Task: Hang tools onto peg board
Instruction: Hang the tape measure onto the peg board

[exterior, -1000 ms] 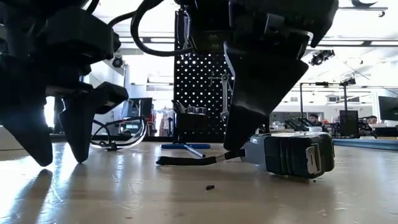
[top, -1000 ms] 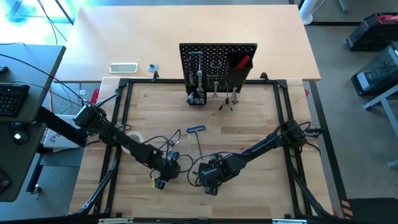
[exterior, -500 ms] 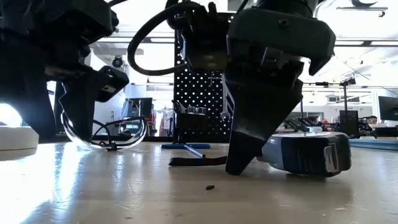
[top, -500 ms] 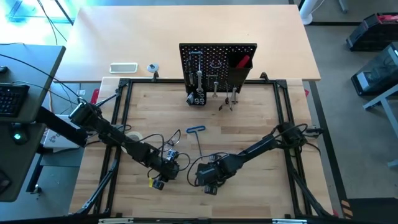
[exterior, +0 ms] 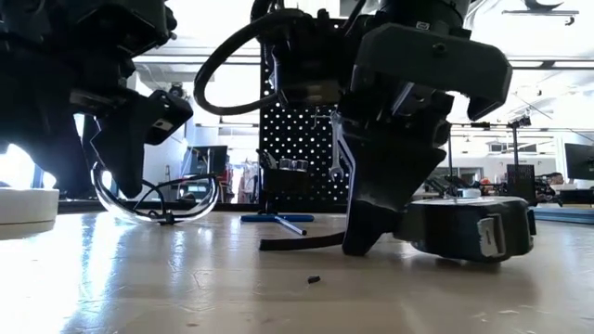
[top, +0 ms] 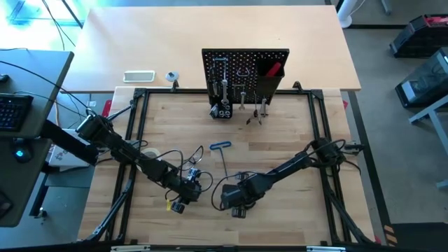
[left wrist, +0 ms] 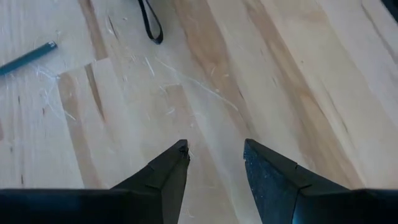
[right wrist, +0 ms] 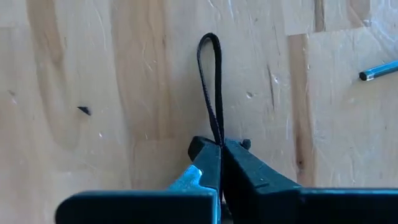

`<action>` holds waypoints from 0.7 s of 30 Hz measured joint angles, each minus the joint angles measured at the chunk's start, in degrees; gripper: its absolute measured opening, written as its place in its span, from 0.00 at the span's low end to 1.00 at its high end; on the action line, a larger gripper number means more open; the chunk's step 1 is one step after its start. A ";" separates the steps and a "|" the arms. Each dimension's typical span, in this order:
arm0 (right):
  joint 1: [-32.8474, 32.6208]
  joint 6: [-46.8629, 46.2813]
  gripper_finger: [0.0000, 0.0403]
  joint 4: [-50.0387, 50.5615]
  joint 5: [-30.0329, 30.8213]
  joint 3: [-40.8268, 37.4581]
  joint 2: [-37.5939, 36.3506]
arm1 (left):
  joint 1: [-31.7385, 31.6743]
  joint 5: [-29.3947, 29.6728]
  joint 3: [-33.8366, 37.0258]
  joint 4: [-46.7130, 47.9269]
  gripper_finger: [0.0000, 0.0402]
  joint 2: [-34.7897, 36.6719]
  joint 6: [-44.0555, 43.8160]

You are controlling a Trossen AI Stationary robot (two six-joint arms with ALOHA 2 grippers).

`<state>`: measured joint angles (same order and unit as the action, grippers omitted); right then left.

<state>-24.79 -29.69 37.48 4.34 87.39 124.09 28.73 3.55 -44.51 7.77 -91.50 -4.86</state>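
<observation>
The wooden tabletop (top: 280, 140) lies scuffed under me, the peg board (top: 245, 70) standing at its far edge with wrenches hung. My right gripper (right wrist: 217, 149) has just snapped its jaws together on the black strap (right wrist: 211, 81) of the tape measure (exterior: 464, 232), so lifting can begin. My left gripper (left wrist: 214, 155) hovers nearby, jaws apart, empty.

Bright, even overhead light floods the pale wooden tabletop (top: 231, 133) in the high view, with a blue-white glare at its far left corner. At table height, backlit arms read as near-black silhouettes against blown-out ceiling lights, the wood glossy with reflections.
</observation>
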 joint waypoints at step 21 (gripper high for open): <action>1.77 -5.21 0.00 7.16 39.33 -0.13 -14.88 | 0.50 9.04 13.67 -25.30 0.30 0.11 -10.06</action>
<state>-23.02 -34.90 44.64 43.67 87.26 109.21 29.23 12.59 -30.84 -17.53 -91.39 -14.92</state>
